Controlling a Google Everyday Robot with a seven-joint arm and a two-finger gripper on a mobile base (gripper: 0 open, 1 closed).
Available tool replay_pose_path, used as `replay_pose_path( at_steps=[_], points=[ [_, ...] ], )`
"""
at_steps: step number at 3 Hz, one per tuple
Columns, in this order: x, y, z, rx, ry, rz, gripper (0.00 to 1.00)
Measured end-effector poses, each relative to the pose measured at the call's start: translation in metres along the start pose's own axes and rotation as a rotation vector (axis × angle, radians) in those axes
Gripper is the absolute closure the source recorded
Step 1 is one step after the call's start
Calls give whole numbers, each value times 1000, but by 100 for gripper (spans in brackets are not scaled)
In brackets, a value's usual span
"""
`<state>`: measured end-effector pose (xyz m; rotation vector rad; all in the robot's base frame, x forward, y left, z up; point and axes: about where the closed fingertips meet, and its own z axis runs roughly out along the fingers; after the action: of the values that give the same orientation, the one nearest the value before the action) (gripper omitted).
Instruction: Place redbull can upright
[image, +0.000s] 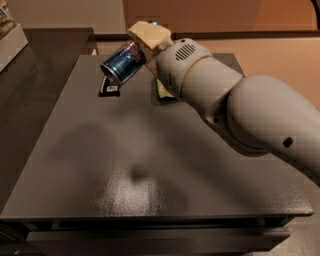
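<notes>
The redbull can (121, 63), blue and silver, is held tilted in the air above the far part of the dark table (150, 165), its lower end pointing down-left. My gripper (145, 42) is shut on the redbull can, with a cream-coloured finger (149, 34) over its upper end. The big white arm (235, 105) reaches in from the right and hides much behind it.
A small flat black wrapper (109, 88) lies on the table just under the can. A sliver of the green snack bag (164, 91) shows below the wrist, mostly hidden by the arm. A lower dark surface (45, 55) lies to the left.
</notes>
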<state>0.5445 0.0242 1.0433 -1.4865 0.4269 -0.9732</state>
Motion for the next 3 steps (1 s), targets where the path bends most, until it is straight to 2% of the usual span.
replay_pose_path(
  at_steps=[1,3],
  points=[
    [12,7,3,-7,-24,-143,100],
    [13,22,17,-62,-129,-413,100]
  ],
)
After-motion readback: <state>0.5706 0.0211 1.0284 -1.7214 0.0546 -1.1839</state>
